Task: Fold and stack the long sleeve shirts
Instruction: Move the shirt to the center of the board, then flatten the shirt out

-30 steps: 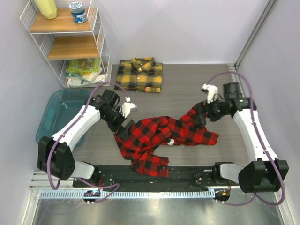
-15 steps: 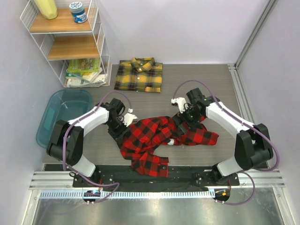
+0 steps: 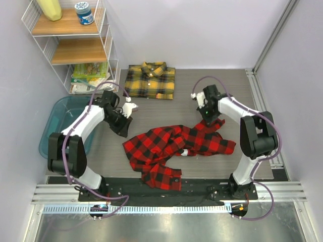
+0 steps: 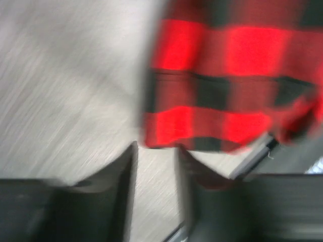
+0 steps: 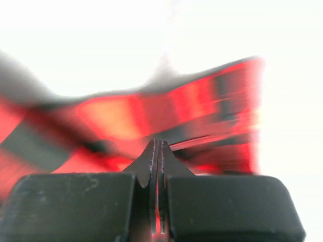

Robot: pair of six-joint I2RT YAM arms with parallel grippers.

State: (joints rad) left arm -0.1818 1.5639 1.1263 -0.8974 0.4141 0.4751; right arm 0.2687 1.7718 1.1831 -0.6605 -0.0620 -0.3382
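Observation:
The red-and-black check shirt (image 3: 166, 146) lies crumpled in the middle of the table. The yellow-and-black check shirt (image 3: 150, 80) lies folded at the back. My left gripper (image 3: 123, 128) sits just off the red shirt's left edge. In the left wrist view it (image 4: 155, 157) is open over bare table, and the red cloth (image 4: 232, 75) starts just past its fingertips. My right gripper (image 3: 209, 121) is at the red shirt's back right corner. In the right wrist view it (image 5: 156, 147) is shut, with red cloth (image 5: 126, 116) across its tips and in the slit between them.
A white wire shelf (image 3: 75, 45) with a jar, a bottle and books stands at the back left. A teal bin (image 3: 65, 126) sits left of the left arm. The black base rail (image 3: 202, 187) runs along the near edge. A metal post (image 3: 267, 50) stands at the back right.
My left gripper has drawn back up and left off the red shirt's edge. My right gripper has shifted toward the shirt's back right corner and closed from wide open.

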